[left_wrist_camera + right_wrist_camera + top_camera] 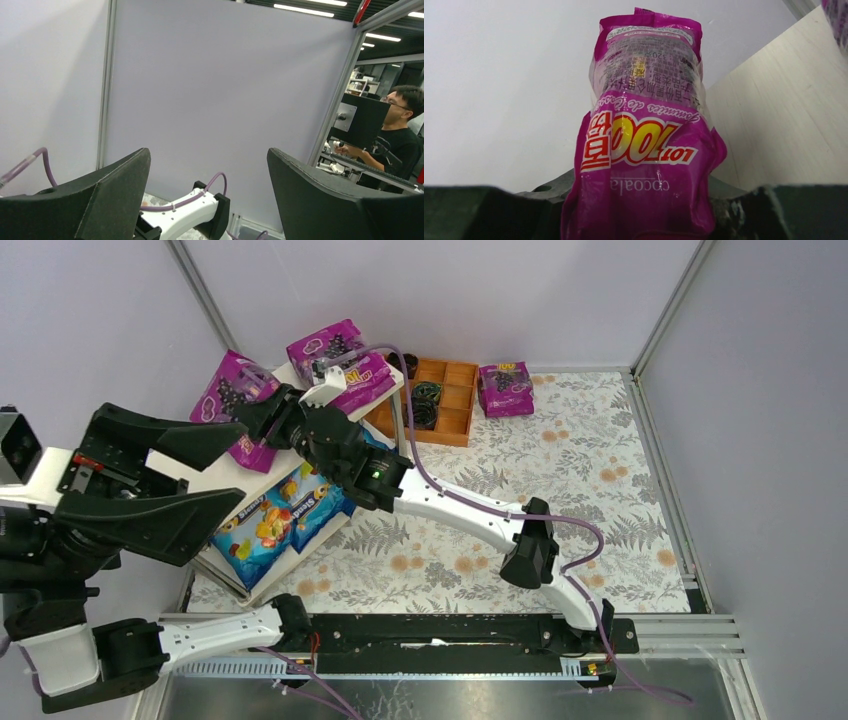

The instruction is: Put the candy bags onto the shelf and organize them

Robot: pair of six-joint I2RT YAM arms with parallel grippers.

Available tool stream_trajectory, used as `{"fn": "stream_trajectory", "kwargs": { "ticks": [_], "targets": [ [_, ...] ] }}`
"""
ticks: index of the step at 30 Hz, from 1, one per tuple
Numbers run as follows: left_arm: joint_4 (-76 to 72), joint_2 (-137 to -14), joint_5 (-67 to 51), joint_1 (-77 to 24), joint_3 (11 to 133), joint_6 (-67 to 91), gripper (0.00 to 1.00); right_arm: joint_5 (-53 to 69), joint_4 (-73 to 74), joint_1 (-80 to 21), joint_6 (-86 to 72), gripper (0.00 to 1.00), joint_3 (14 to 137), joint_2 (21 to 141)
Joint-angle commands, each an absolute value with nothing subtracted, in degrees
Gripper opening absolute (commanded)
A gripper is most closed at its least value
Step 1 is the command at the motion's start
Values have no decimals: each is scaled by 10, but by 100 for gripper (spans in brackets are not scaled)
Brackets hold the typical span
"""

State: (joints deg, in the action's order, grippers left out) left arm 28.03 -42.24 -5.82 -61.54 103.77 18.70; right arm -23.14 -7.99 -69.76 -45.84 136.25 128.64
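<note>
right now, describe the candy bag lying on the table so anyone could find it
On the floral table, find the orange compartment tray at its far edge. The magenta bag just right of it is the only one lying on the table itself.

Left wrist cam: left gripper [207,152] wide open, nothing between the jaws.
Both black fingers [100,200] frame a plain lilac wall panel [225,90]. White arm link [182,212] with purple cable [216,177] low centre. Person [397,135] in black shirt and glasses beyond the frame post [340,95], right.
</note>
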Motion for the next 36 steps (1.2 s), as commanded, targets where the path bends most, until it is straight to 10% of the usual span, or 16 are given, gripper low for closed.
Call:
{"fn": "stream_trajectory", "kwargs": {
  "ticks": [1, 20, 36],
  "targets": [
    [280, -431, -69, -616, 1031, 194, 91, -255, -114, -697, -454, 45, 1392, 1275],
    [262, -433, -80, -616, 1019, 207, 91, -197, -16, -699, -578, 99, 1267, 1179],
    [250, -454, -78, -615, 1016, 197, 92, -101, -23, -696, -561, 100, 1084, 1068]
  ]
}}
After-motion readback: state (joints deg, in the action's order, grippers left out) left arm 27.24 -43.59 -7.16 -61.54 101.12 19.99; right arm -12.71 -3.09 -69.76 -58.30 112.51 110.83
